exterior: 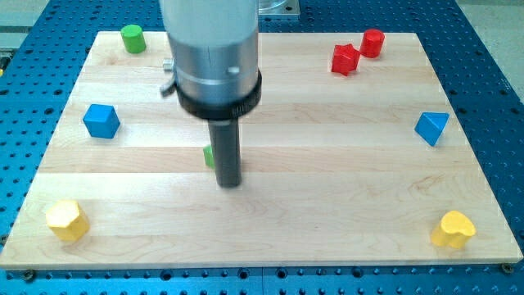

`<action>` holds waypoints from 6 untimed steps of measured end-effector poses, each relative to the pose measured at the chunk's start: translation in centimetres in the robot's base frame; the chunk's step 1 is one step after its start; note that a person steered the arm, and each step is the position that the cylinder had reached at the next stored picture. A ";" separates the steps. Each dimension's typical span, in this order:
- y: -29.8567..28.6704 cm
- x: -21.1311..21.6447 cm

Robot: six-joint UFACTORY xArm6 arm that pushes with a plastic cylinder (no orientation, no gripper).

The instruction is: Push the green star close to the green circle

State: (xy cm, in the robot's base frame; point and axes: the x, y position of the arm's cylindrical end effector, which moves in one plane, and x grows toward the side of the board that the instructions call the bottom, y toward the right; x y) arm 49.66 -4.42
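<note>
The dark rod's tip (pixel 230 183) touches the green star-shaped block (pixel 209 156) (mostly hidden behind it; no jaws here) mid wooden tabletop (pixel 327 205), well apart from the green round block (pixel 133 38) top left.

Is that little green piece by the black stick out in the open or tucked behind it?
Mostly tucked behind. Only a sliver of the green star peeks out at the rod's left side, just above my tip.
</note>
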 end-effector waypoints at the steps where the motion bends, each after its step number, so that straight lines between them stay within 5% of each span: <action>1: -1.3 -6.6; 3: -6.4 -15.5; 4: -3.0 -16.6; 6: -11.1 -15.3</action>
